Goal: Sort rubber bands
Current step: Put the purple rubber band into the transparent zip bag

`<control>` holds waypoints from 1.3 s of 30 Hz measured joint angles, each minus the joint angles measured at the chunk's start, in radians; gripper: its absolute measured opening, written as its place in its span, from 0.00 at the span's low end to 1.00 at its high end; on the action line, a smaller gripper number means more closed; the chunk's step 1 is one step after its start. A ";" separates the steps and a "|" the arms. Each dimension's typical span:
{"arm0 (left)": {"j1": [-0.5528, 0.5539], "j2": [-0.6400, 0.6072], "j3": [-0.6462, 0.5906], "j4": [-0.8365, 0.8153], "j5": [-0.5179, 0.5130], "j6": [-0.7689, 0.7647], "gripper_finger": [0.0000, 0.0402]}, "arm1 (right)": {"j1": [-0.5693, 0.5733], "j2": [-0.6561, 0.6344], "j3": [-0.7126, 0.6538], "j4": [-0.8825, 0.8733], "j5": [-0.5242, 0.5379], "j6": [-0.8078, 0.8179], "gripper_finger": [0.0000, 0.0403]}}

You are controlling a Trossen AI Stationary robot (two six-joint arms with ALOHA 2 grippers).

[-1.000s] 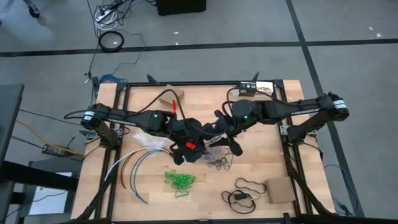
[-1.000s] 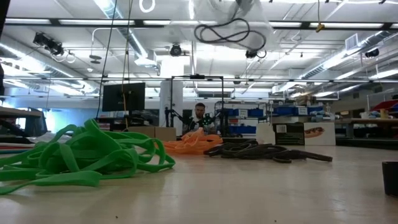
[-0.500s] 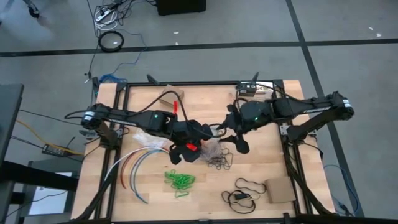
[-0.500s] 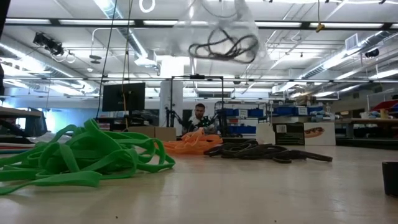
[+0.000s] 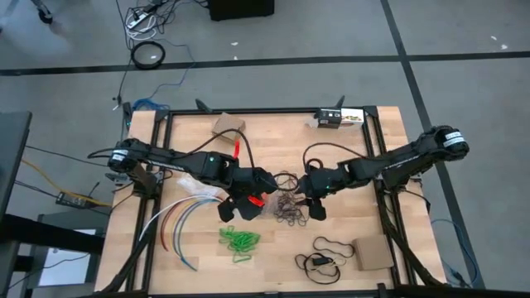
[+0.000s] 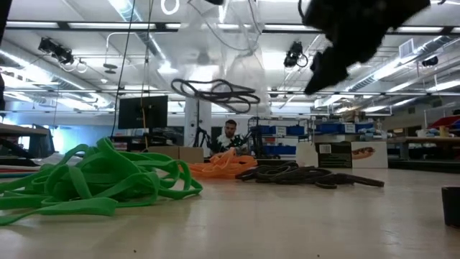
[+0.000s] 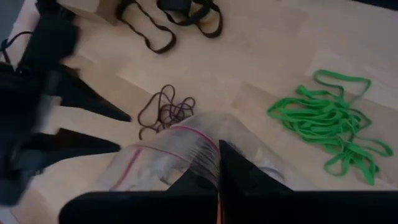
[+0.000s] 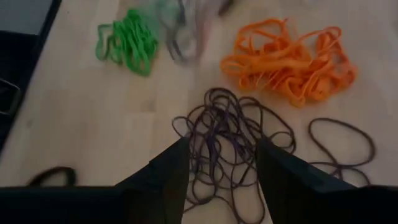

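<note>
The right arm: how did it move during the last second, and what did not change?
The right gripper dropped from beside the clear bag to just above the dark rubber bands, jaws open and empty. The left gripper stayed shut on the bag. The green heap and orange heap did not move.

Pinching the edge of a clear plastic bag (image 7: 177, 152) with a red strip, between the shut fingers of the left gripper (image 7: 217, 177). Lying on the wooden table (image 7: 273, 50): a heap of green rubber bands (image 7: 326, 121), a small tangle of dark rubber bands (image 7: 165, 112) just beside the bag, a black cord loop (image 7: 168, 18). Hovering near the bag, apart, blurred: the right gripper (image 7: 87, 127), fingers spread.
</note>
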 joint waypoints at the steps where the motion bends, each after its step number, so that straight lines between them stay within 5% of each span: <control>1: -0.002 0.000 0.000 0.002 0.001 -0.002 0.00 | 0.000 0.000 -0.039 0.043 -0.002 -0.012 0.42; 16: -0.009 -0.001 0.000 0.006 0.017 -0.005 0.00 | 0.036 0.000 -0.334 0.252 0.075 -0.056 0.37; 28: -0.009 0.000 0.001 0.038 0.036 -0.031 0.00 | 0.079 0.243 -0.284 0.351 0.170 -0.017 0.29; 34: -0.009 0.000 0.001 0.036 0.036 -0.034 0.00 | 0.092 0.272 -0.205 0.237 0.209 -0.044 0.03; 39: -0.009 0.000 0.001 0.038 0.035 -0.034 0.00 | 0.087 0.213 -0.149 0.076 0.210 -0.046 0.00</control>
